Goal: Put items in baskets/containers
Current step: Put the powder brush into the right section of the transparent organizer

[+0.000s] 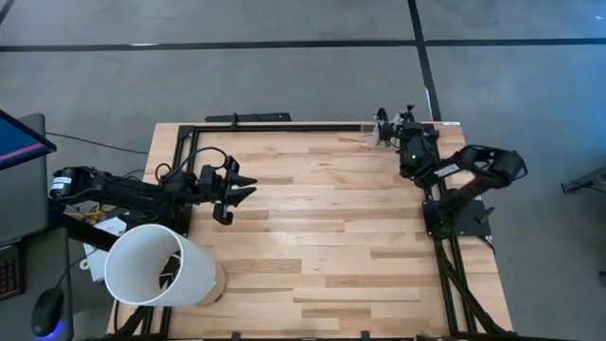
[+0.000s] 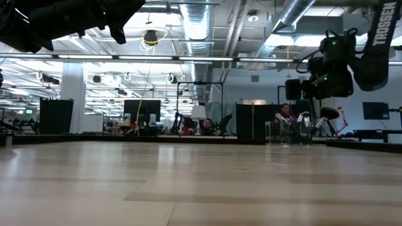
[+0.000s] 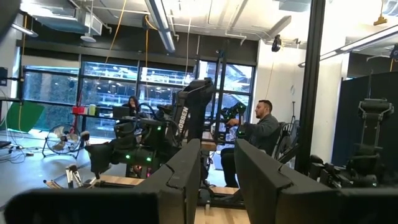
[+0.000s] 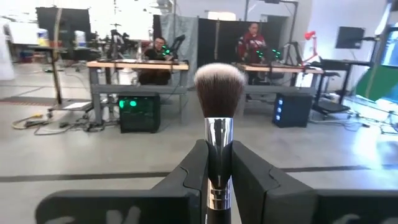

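Observation:
My right gripper point(image 4: 217, 163) is shut on a makeup brush point(image 4: 219, 93) with a silvery ferrule and a full, pale-tipped bristle head. In the high view this gripper point(image 1: 386, 126) hovers at the table's far edge, beside the small clear holder point(image 1: 367, 134). The low view shows the holder point(image 2: 282, 133) standing on the table with several brushes point(image 2: 303, 120) upright in it, and the gripper point(image 2: 317, 78) above them. My left gripper point(image 1: 248, 189) is open and holds nothing, raised over the table's left part; its fingers point(image 3: 186, 174) show apart in the left wrist view. My right gripper pinches the brush between its two fingers at the silvery ferrule point(image 4: 218, 140), just below the bristle head. The brush stands upright across the fingers, with its bristle head sticking up above them. It is lifted clear of the table. The handle shows below the ferrule.
A big white tub point(image 1: 156, 265) stands upright at the table's near left corner. A black frame point(image 1: 284, 127) runs along the far edge and both sides. The wooden tabletop point(image 1: 322, 227) lies between the arms. People sit at desks in the room beyond.

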